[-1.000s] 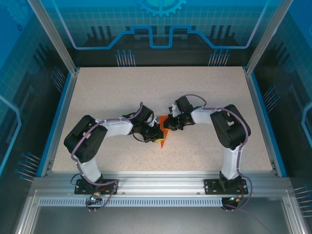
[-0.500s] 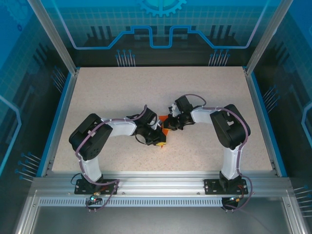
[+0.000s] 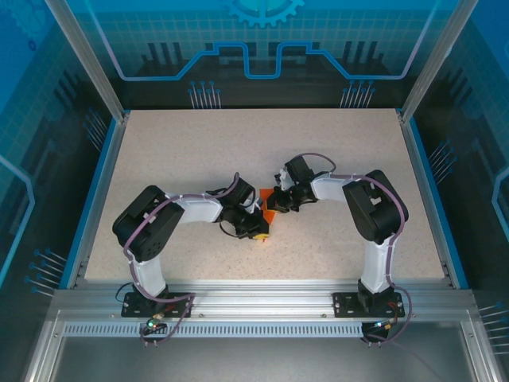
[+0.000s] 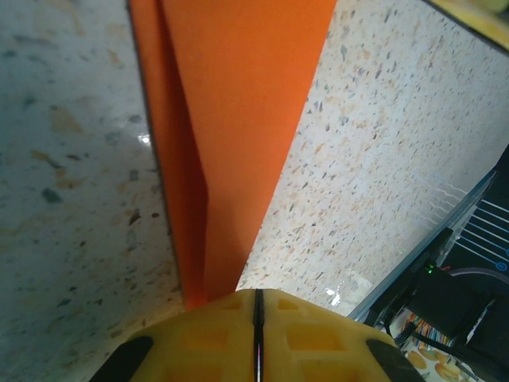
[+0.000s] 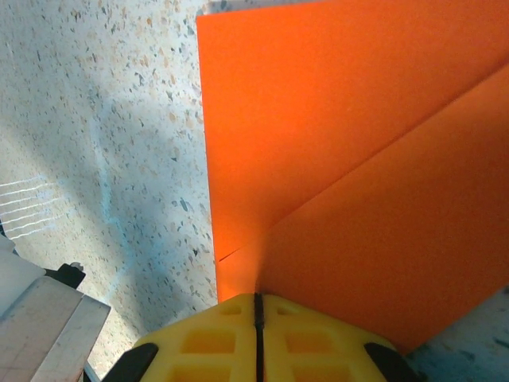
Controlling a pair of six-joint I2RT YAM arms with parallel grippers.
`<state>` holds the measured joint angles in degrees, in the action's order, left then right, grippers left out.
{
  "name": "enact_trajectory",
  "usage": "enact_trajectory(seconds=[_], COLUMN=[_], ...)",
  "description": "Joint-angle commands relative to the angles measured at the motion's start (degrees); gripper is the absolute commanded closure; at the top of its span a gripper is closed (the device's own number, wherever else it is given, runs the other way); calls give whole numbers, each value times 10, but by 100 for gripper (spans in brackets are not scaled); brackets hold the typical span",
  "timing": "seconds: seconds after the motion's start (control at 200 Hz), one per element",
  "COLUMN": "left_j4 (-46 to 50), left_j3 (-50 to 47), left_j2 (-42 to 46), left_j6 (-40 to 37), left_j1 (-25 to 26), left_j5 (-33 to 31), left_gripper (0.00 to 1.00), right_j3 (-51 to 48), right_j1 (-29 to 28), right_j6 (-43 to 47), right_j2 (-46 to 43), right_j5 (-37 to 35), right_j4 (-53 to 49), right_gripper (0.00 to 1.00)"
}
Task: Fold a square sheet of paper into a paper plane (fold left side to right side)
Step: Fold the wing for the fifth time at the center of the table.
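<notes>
The square sheet of paper (image 3: 269,210) is a bright orange, creased, pointed shape lying flat at the table's middle. In the left wrist view the sheet of paper (image 4: 238,111) narrows toward my left gripper (image 4: 257,298), whose yellow fingers are shut and rest over its slim end. Seen from above, the left gripper (image 3: 261,231) covers the near tip. My right gripper (image 3: 275,202) sits on the far part. In the right wrist view the paper (image 5: 334,119) shows a diagonal crease, and the right gripper (image 5: 257,301) is shut, fingers together over the paper's edge.
Speckled tabletop (image 3: 191,151) surrounds the paper on all sides. Blue rails (image 3: 102,191) border the table left and right, and an aluminium frame (image 3: 262,298) runs along the near edge. A rail with cables (image 4: 453,278) shows at the left wrist view's lower right.
The left gripper has slid toward the near tip of the paper and now covers it. The right arm has stayed where it was.
</notes>
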<state>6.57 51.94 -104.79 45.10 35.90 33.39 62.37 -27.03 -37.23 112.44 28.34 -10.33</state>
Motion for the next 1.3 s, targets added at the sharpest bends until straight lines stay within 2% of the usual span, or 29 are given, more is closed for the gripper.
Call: enact_trajectory(seconds=[0.0, 0.76, 1.296], left_j4=[10, -7, 25], left_j3=[-13, -75, -104], left_j2=[-6, 8, 53], left_j6=[4, 35, 27], left_j1=[2, 2, 2], left_j5=[-8, -17, -16], left_gripper=[90, 92, 95], right_j3=[-2, 9, 12], right_j1=[-6, 0, 4], right_j6=[12, 20, 26], right_j2=[23, 28, 27], right_j5=[-40, -50, -53], right_j4=[-55, -82, -90], right_gripper=[92, 92, 92])
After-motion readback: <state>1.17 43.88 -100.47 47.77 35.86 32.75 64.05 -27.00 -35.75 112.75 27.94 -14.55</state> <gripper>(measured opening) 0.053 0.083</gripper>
